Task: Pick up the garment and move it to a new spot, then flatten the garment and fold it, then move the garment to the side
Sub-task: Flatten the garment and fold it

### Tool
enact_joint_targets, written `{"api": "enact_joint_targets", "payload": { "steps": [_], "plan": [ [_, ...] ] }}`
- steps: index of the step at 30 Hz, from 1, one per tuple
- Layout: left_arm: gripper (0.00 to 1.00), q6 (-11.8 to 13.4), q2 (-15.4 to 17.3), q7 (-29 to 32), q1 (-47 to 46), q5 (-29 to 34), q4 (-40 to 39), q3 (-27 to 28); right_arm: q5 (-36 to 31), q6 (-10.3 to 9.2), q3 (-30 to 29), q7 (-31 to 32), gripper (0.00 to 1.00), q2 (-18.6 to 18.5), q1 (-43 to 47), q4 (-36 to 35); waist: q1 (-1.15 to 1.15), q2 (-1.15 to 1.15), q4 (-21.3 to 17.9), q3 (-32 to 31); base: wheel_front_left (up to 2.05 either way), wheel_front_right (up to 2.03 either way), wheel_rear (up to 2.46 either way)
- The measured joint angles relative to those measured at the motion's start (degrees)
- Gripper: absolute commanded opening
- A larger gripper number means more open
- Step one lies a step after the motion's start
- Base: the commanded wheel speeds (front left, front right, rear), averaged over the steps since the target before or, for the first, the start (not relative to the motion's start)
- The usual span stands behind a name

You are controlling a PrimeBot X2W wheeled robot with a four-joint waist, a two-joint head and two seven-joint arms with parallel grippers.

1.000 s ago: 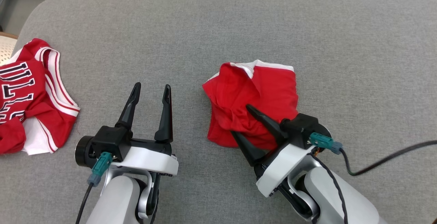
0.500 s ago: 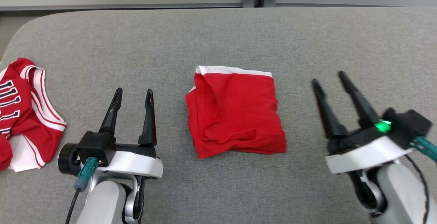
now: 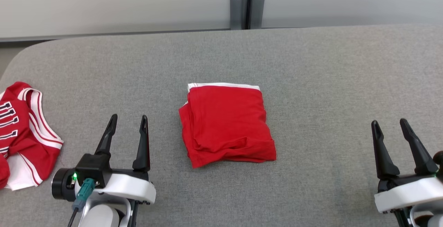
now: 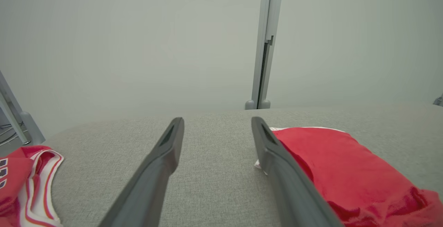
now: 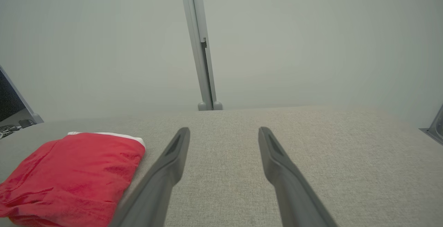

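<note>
Head view: red garment (image 3: 226,125) lying folded in rough square at middle of grey table (image 3: 311,74), white band showing along far edge, near edge rumpling slightly. Just beside it, left gripper (image 3: 128,117) hovering with jaws spread wide, grasping nothing, not touching it. Well apart on other side, right gripper (image 3: 388,121) also standing released, empty. Both grippers pointing toward far wall (image 3: 104,5). Red jersey (image 3: 24,130) with white trim and dark lettering lying bunched at table's left edge. Grey post (image 3: 245,9) standing behind table.
</note>
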Motion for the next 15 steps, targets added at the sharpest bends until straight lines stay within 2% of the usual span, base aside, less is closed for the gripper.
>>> {"api": "enact_joint_targets", "payload": {
  "steps": [6, 15],
  "plan": [
    [1.00, 0.00, 1.32, 1.03, 3.72, -0.46, -0.23, 0.02, -1.05, 0.00, -0.81, 2.21, 1.00, 1.81, 4.08, -1.60, 0.00, 0.00, -0.64, -3.71, 0.00, 0.00, 0.00],
    [1.00, -0.49, 3.12, 2.65, 8.52, -1.65, -1.77, 0.03, -1.87, 0.00, 0.31, 4.85, 1.00, 2.23, 7.51, -3.15, 0.00, 0.00, -0.57, -8.68, 0.00, 0.00, 0.00]
  ]
}}
